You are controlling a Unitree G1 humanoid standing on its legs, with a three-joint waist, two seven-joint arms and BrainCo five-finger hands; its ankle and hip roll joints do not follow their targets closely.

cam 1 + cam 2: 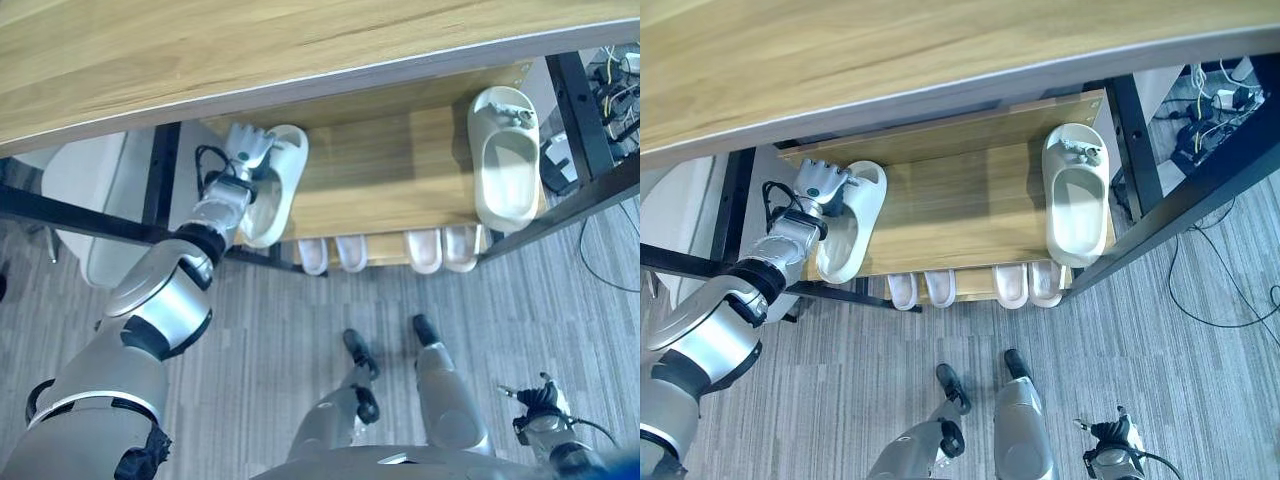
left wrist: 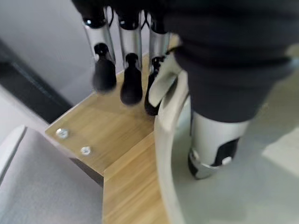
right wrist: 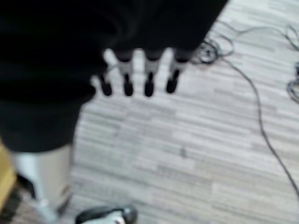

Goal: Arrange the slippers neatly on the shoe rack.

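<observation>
Two pale cream slippers lie on the wooden shoe rack shelf point(image 1: 380, 170). The left slipper point(image 1: 278, 195) sits at the shelf's left end, its heel hanging over the front edge. My left hand point(image 1: 248, 148) is on its toe end. In the left wrist view the slipper's side wall point(image 2: 163, 140) stands between the thumb point(image 2: 210, 144) inside it and the fingers point(image 2: 152, 93) outside, pinching it. The right slipper point(image 1: 505, 160) lies alone at the shelf's right end. My right hand point(image 1: 540, 405) hangs low over the floor, its fingers point(image 3: 148, 84) straight and holding nothing.
A wide wooden tabletop point(image 1: 250, 50) overhangs the rack. Several pale slippers point(image 1: 385, 252) line a lower shelf. Black frame posts point(image 1: 585, 120) flank the rack. A grey and white chair stands at the left, and cables point(image 1: 1200, 290) trail over the floor at the right.
</observation>
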